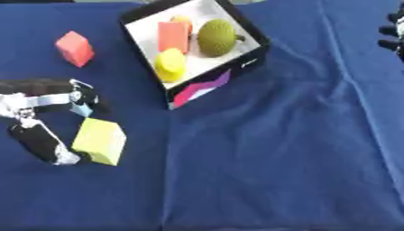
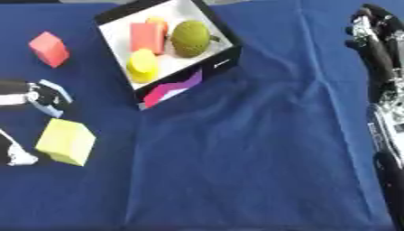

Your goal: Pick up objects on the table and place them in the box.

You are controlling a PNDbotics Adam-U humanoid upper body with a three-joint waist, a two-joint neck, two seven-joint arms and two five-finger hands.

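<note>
Flanking yellow block (image 1: 99,140): left hand (image 1: 47,124) fingers (image 1: 39,143)

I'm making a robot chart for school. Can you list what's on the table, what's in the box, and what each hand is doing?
Table: blue cloth
Box: open, white inside, at the far middle
Inside box: red block, yellow round thing, green bumpy ball, something orange behind the block
Still outside: yellow-green cube, red cube
Left hand: fingers spread around the yellow-green cube, not lifted
Right hand: idle at the right edge, fingers relaxed
</note>
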